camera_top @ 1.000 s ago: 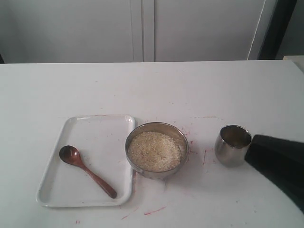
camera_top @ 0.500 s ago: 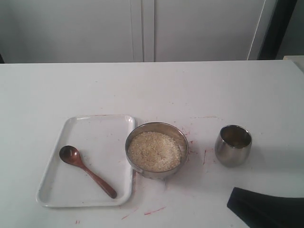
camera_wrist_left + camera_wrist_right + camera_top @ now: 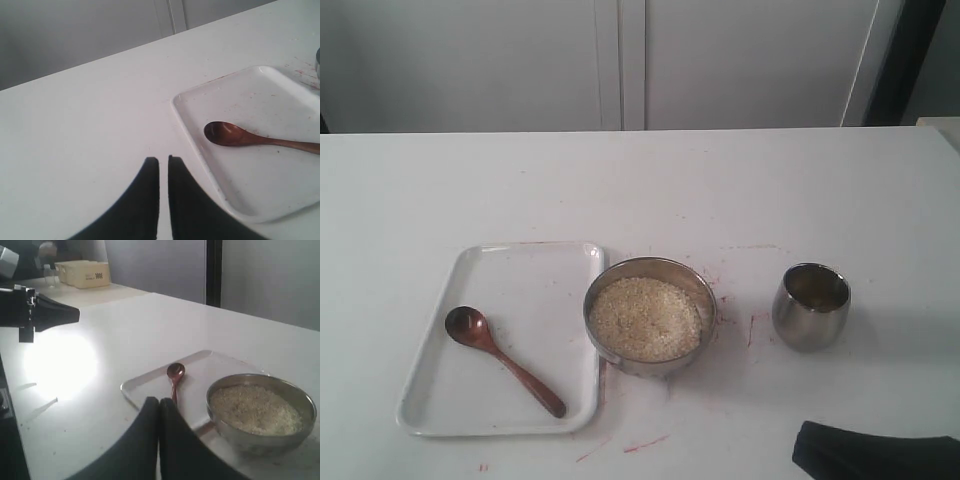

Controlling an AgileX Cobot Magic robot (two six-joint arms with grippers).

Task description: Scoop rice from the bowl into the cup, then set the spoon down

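Rice (image 3: 645, 318), pale off-white grains, fills the wide round steel bowl (image 3: 651, 366) on the white bench (image 3: 640, 180). At the bowl's nine o'clock, the dark reddish-brown wooden spoon (image 3: 505, 360) lies on a white rectangular tray (image 3: 530, 262). At three o'clock, apart, stands the small bulging steel cup (image 3: 810, 315). The left fingers (image 3: 156, 166) are all but together, holding nothing. The right fingers (image 3: 159, 404) are pressed together, empty.

I see a glossy wooden spoon (image 3: 510, 368), a smooth white tray (image 3: 530, 290), a shiny steel bowl (image 3: 650, 368) and cup (image 3: 810, 322), grainy rice (image 3: 645, 318), and a matt worktop (image 3: 620, 190).
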